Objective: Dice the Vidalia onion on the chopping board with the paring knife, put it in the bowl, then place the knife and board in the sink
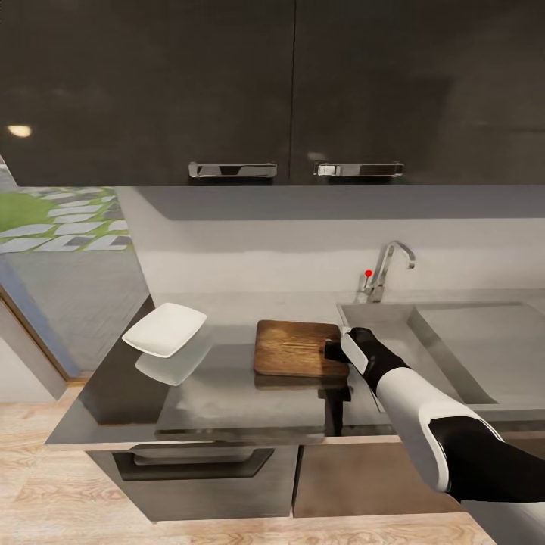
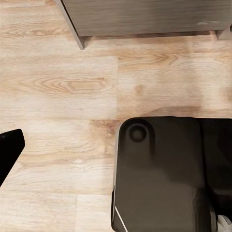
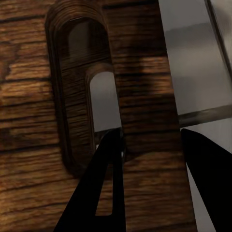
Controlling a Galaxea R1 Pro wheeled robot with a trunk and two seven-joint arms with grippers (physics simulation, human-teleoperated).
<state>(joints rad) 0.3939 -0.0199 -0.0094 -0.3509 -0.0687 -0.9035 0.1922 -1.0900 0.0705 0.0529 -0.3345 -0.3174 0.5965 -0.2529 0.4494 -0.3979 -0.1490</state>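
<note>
The right gripper (image 1: 338, 350) sits at the sink-side end of the dark brown wood-grain rectangular chopping board (image 1: 291, 346), which is held just above the long glossy grey countertop (image 1: 227, 393) near the centre of the head view. In the right wrist view its two black fingers (image 3: 108, 188) are closed on the board: one tip dips into the oval handle slot (image 3: 82, 96), the other hangs past the board's outer edge, so the strip of wood between slot and edge lies between the jaws. They pinch it from both sides (a pinch on that strip is probably the surest way to lift a flat board).

At about nine o'clock from the board rests the shallow white squarish bowl (image 1: 165, 328), well apart from it. At three o'clock is the rectangular grey steel sink (image 1: 424, 333), its chrome angular tap (image 1: 390, 269) at the back, so the board would have a short trip across. This looks like the board-to-sink step.

The left gripper's state cannot be told: a single black fingertip (image 2: 8, 150) shows over the light wood floor (image 2: 58, 87), beside the robot's dark base (image 2: 159, 174).
</note>
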